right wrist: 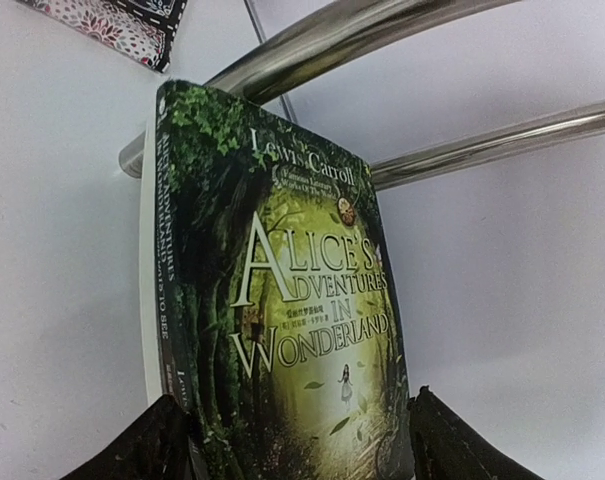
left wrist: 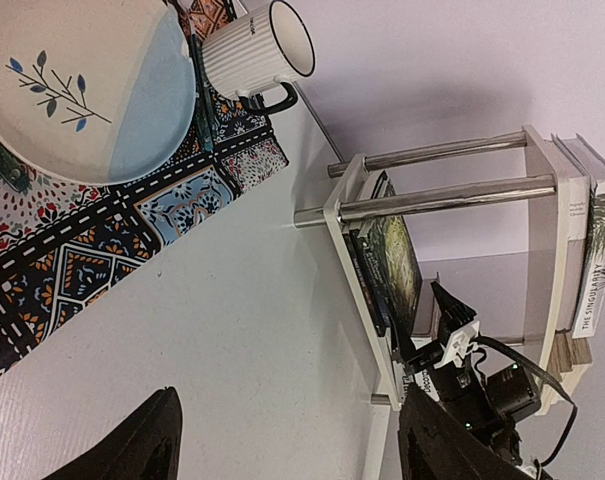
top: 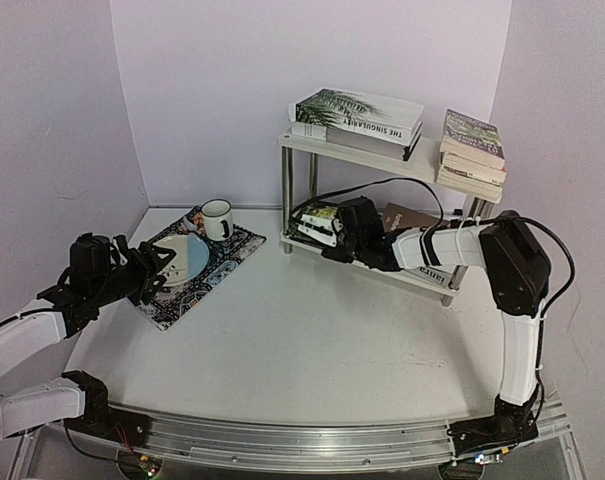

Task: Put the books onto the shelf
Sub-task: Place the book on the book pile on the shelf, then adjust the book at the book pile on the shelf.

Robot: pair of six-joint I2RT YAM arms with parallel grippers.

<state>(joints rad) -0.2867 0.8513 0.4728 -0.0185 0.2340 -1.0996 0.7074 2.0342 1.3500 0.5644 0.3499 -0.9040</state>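
Books (top: 357, 115) sit stacked atop the shelf (top: 382, 155). My right end effector (right wrist: 297, 440) straddles the Alice book (right wrist: 302, 300) on its lower board, and I cannot tell if it grips. My left end effector (left wrist: 287, 440) is spread and empty.

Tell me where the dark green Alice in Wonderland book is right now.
Top view: the dark green book lies at the left end of the lower board of the white metal-legged shelf, flanked by the right gripper.
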